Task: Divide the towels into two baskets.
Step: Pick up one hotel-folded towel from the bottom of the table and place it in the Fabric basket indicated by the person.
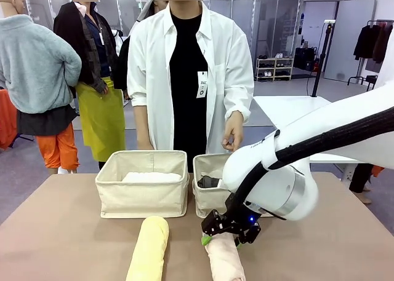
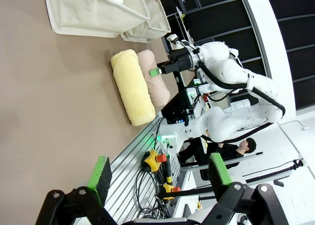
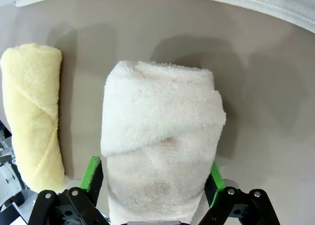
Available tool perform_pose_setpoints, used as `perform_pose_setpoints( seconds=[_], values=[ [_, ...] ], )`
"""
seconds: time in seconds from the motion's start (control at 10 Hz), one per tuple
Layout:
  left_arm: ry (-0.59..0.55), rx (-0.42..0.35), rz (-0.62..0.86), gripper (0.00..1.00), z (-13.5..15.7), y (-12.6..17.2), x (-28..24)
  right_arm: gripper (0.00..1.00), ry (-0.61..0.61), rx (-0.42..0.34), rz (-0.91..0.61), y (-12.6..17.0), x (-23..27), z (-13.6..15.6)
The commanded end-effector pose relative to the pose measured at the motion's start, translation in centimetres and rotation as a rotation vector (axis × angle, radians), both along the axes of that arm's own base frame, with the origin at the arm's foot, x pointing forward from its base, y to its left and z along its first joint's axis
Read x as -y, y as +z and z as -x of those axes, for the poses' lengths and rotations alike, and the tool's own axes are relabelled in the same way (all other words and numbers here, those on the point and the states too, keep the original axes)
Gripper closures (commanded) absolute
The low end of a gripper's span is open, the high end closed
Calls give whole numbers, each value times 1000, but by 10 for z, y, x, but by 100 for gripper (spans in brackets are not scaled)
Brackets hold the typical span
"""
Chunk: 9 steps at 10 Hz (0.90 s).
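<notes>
While the right pincer (image 3: 151, 181) straddles the pink towel (image 3: 162, 116), spread wide, it should sink lower and squeeze evenly.

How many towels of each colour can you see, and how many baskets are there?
White towel: 1
Pale yellow towel: 1
Pale pink towel: 1
Dark grey towel: 1
Baskets: 2
Total: 6

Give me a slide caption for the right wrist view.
The right gripper straddles the pale pink towel on the table, the pale yellow towel lying alongside.
</notes>
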<state>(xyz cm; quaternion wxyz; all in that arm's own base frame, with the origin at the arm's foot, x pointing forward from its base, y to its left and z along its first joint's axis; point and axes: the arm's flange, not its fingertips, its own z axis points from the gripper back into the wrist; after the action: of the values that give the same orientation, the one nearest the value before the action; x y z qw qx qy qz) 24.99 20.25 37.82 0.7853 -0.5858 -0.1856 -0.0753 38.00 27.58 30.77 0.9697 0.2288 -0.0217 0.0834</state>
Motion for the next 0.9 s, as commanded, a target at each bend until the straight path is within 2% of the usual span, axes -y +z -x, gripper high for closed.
perform_pose_setpoints(
  seconds=[0.0,0.1,0.2,0.3,0.5,0.6,0.7,0.8],
  values=[
    [-3,11,6,0,5,2,1,14,26,-11,49,4,-8,1],
    [-3,11,6,0,5,2,1,59,46,-2,53,6,-5,1],
    [-3,11,6,0,5,2,1,73,50,0,61,7,-5,2],
    [-3,11,6,0,5,2,1,100,55,9,79,9,-4,3],
    [-3,11,6,0,5,2,1,100,58,40,118,16,-1,4],
    [-3,11,6,0,5,2,1,95,60,39,127,23,2,6],
    [-3,11,6,0,5,2,1,100,87,26,142,39,10,7],
    [-3,11,6,0,5,2,1,100,127,34,120,64,14,8]
  ],
)
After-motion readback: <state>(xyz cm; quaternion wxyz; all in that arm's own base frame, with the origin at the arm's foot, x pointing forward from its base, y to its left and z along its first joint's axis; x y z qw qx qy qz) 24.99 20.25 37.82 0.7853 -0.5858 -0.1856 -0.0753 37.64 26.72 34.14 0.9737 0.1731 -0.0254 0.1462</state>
